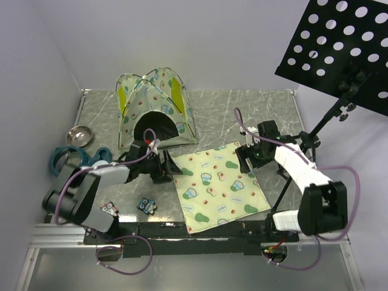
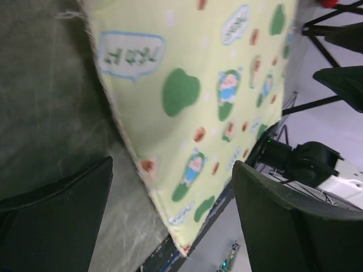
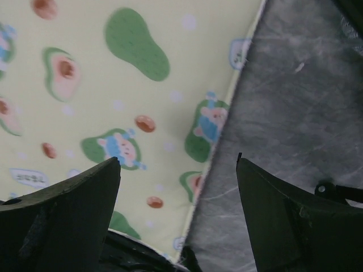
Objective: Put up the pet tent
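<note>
Both hands are spread and empty, my left hand (image 1: 163, 171) at the mat's (image 1: 221, 188) left edge, my right hand (image 1: 247, 160) at its far-right corner, and the pet tent (image 1: 156, 109) stands domed at the back-left of the surface (image 1: 242, 109), beyond my nearer left hand.

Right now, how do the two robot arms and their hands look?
Both have black joints; the left arm has grey links, the right arm white ones. A thin purple cable loops along each. The left hand and right hand have broad matte black fingers.
</note>
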`<action>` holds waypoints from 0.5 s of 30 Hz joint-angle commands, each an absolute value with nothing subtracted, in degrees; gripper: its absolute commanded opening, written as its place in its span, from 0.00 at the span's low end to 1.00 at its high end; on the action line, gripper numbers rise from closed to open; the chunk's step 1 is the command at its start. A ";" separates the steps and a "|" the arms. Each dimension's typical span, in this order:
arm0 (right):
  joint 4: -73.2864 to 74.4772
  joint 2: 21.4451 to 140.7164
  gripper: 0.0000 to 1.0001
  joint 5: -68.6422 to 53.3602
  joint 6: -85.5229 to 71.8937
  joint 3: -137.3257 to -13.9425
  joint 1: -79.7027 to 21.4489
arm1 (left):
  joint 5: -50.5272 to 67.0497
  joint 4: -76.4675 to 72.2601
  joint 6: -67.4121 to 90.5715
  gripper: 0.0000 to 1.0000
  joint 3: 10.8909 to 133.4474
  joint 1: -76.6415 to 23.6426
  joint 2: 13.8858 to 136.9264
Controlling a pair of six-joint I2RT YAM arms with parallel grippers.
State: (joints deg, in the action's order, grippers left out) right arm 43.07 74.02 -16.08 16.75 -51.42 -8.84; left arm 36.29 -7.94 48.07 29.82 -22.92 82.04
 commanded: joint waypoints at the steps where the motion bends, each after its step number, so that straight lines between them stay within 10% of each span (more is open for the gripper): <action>1: 45.45 80.32 0.89 -14.58 24.95 -52.56 -5.89 | 35.42 -15.29 50.62 0.88 33.48 -25.48 91.12; 7: 43.50 90.25 0.81 -20.11 26.54 -55.71 -5.01 | 35.68 -18.36 51.50 0.76 34.89 -26.01 96.42; 14: 48.33 90.45 0.00 -37.94 28.92 -59.23 -5.36 | 37.35 -12.42 45.10 0.04 39.37 -26.46 92.30; 15: 48.60 89.48 0.00 -40.14 28.22 -59.93 -5.88 | 37.96 -10.57 43.87 0.01 39.98 -26.46 90.37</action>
